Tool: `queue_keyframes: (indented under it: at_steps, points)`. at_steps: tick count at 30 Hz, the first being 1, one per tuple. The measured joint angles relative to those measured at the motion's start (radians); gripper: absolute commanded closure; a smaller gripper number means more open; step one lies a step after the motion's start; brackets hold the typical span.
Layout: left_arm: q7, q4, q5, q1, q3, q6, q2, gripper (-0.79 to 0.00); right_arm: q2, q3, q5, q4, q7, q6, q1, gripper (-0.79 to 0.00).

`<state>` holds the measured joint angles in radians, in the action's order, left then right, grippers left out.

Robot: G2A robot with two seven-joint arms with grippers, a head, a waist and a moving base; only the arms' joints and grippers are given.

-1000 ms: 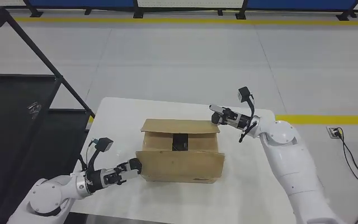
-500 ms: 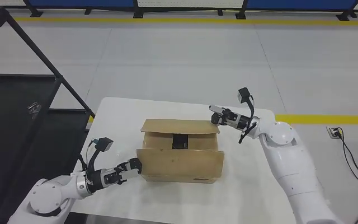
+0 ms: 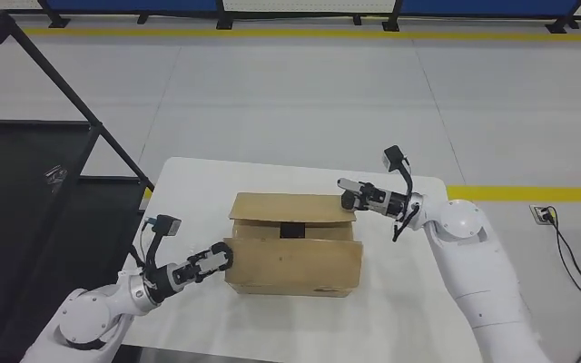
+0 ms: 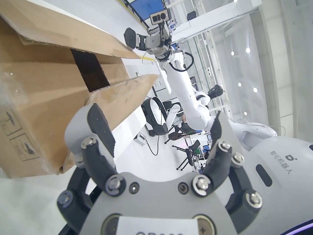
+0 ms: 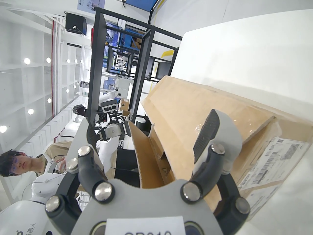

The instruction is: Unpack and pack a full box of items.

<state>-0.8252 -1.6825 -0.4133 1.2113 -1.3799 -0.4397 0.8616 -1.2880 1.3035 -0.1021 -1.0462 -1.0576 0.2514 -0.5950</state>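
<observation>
Since the earlier frame, the left gripper (image 3: 221, 258) has risen from the lower corner of the brown cardboard box (image 3: 295, 259) to the end of its near flap (image 3: 295, 252). The right gripper (image 3: 348, 194) has edged closer to the corner of the far flap (image 3: 290, 205).

The box sits at the middle of the white table (image 3: 399, 299). Both long flaps are partly folded inward, with a dark gap (image 3: 292, 230) between them. A white printed label (image 5: 276, 162) is stuck on the box end nearest the right arm.

The left gripper (image 4: 156, 113) has its jaws spread wide and holds nothing; one finger (image 4: 97, 121) is just beside the near flap's corner. The right gripper (image 5: 149, 121) is likewise wide apart and empty, at the far flap's end.
</observation>
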Motion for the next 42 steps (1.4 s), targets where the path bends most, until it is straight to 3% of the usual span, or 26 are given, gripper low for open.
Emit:
queue_keyframes:
  at_steps: [10, 15, 25, 42]
  points:
    - [0.094, 0.078, 0.053, -0.105, 0.099, 0.057, 0.03, -0.785, 0.011, -0.016, 0.002, -0.084, -0.015, -0.079, -0.032, -0.785]
    - [0.155, 0.106, 0.097, -0.146, 0.141, 0.077, 0.046, -0.785, 0.019, -0.018, -0.008, -0.12, -0.061, -0.173, -0.041, -0.785]
    - [0.192, 0.12, 0.127, -0.181, 0.183, 0.082, 0.067, -0.785, 0.032, -0.04, 0.012, -0.192, -0.078, -0.265, -0.072, -0.785]
    - [0.22, 0.152, 0.196, -0.206, 0.214, 0.093, 0.091, -0.785, 0.054, -0.036, -0.009, -0.29, -0.065, -0.278, -0.15, -0.785]
